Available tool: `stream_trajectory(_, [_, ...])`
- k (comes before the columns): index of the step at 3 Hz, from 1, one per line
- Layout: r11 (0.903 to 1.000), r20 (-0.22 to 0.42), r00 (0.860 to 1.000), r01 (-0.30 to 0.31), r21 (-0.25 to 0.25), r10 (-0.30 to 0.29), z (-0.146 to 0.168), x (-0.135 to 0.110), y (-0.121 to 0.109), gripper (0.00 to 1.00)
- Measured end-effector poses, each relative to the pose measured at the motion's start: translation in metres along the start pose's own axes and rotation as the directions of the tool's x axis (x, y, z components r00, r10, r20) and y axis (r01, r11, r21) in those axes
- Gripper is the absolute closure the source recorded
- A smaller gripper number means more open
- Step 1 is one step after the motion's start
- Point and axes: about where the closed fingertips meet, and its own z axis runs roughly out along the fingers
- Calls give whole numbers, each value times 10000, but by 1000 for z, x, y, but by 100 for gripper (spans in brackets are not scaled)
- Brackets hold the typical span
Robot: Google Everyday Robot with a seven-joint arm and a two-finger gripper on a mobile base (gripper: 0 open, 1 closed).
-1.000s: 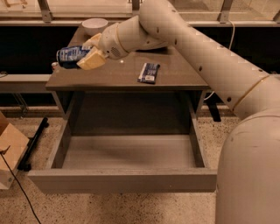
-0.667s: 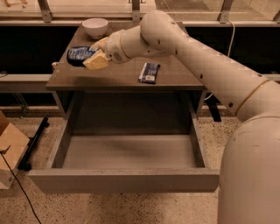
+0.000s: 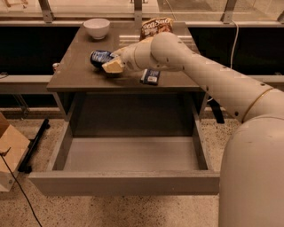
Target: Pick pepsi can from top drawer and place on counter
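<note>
Grey counter point(image 3: 73, 71), left-centre: hand point(image 3: 110, 64) opening around can point(image 3: 98, 57), can tipped on its side, now low over the surface after swinging in from beyond the left edge. Contact unclear. Open drawer point(image 3: 124, 182) below. Release under way; can may roll.

Speckled stone floor point(image 3: 133, 213) at 6 o'clock. A cardboard box point(image 3: 11, 148) stands at 8 o'clock. Metal window posts point(image 3: 45, 9) run along 12 o'clock in warm, dim light.
</note>
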Motion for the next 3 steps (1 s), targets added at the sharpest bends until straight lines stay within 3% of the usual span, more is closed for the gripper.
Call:
stream_trajectory(1, [9990,-114,9997,-188,395,193,2,11,-19,59])
stream_trajectory(2, [9993,-117,9998,-184,324,188,5,11,-16,28])
stream_trajectory(3, [9994,-119,9998,-186,288,189,7,11,-14,5])
